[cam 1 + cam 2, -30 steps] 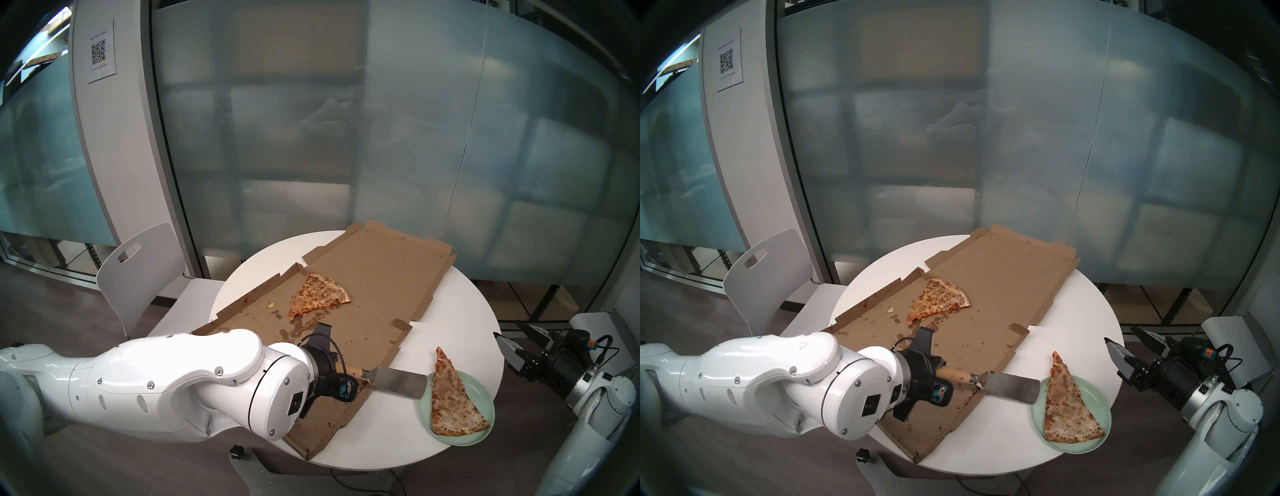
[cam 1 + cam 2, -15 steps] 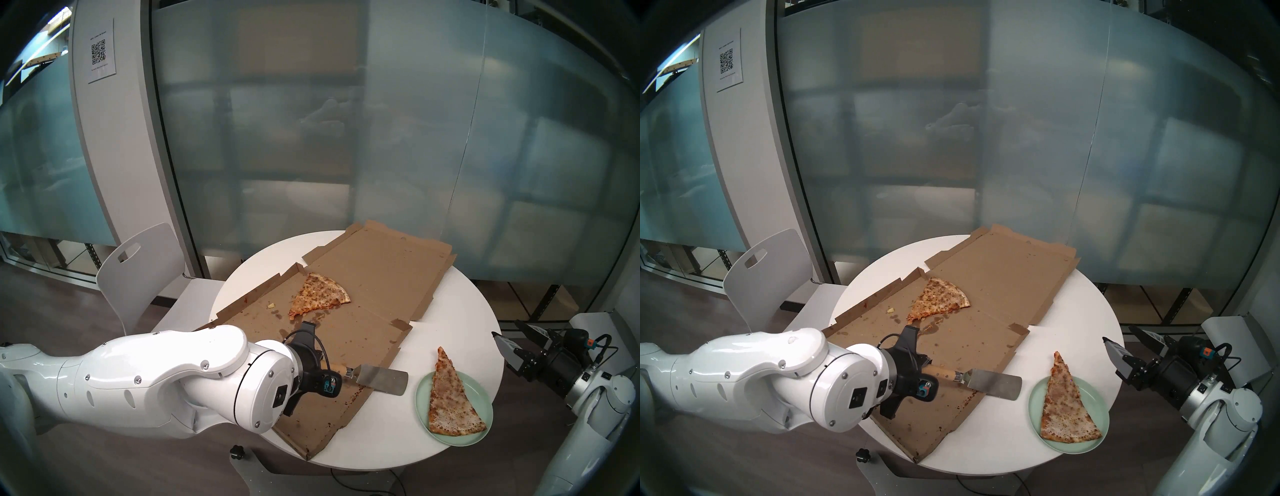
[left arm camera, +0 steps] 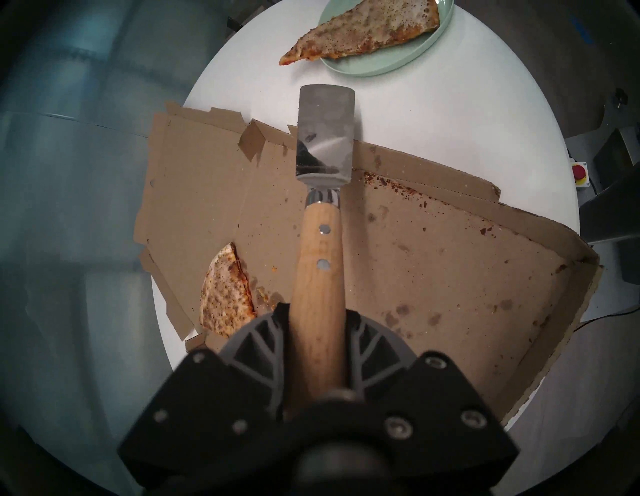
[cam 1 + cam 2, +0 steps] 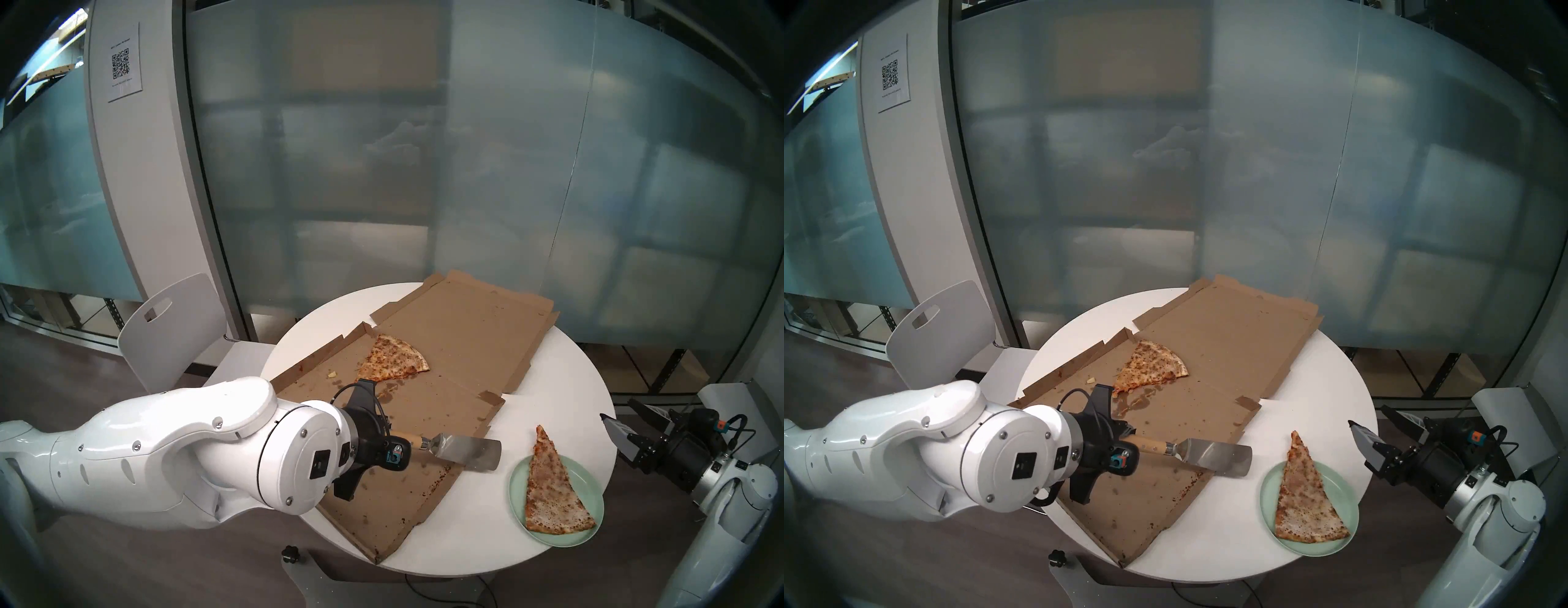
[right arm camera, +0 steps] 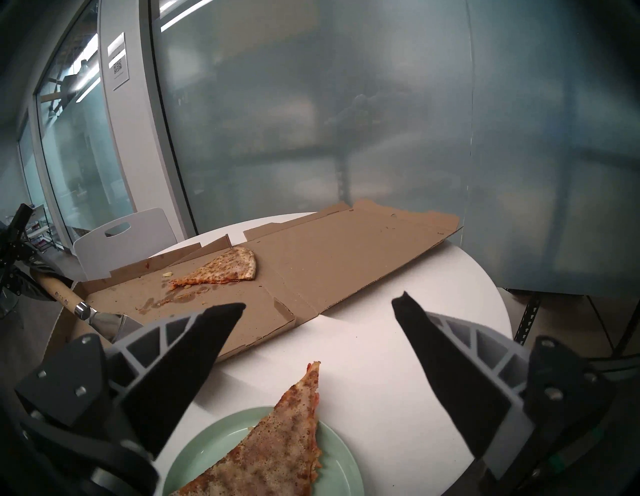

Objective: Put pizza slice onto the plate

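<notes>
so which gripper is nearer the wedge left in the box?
Left. The left gripper, shut on the spatula, is over the box just in front of the wedge. The right gripper hangs open off the table's far side.

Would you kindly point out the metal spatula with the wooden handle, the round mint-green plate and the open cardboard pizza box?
metal spatula with wooden handle (image 3: 325, 138), left wrist view, blade centre.
round mint-green plate (image 4: 587, 477), head left view, bare right side.
open cardboard pizza box (image 4: 466, 335), head left view, bare lid.

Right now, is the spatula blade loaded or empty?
Empty: the spatula blade shows bare metal, and the pizza slice already lies on the plate.
</notes>
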Available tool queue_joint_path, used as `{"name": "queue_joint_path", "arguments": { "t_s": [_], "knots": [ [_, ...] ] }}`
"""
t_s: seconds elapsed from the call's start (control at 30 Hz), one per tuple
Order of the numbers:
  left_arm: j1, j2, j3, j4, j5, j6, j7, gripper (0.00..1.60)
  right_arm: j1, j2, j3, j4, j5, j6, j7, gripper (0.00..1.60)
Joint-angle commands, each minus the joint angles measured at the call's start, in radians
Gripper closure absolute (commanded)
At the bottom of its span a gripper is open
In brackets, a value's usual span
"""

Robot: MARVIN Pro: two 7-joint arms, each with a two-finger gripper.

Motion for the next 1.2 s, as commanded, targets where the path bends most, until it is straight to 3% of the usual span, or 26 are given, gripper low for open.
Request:
{"name": "queue_joint_path", "arguments": {
  "t_s": [0.0,0.67,1.17],
  "knots": [
    [0.066,0.096,-0.091,-0.018,-0.075,-0.001,0.032,1.6,-0.05,0.029,0.017,-0.021,0.023,-0.017,0.065,0.0],
    [0.21,0.273,-0.304,-0.018,-0.353,-0.001,0.144,1.6,-0.14,0.026,0.035,-0.017,0.032,-0.07,0.089,0.0],
    [0.302,0.34,-0.385,-0.018,-0.509,-0.001,0.267,1.6,-0.152,0.027,0.018,-0.023,0.037,-0.085,0.095,0.0]
  ]
}}
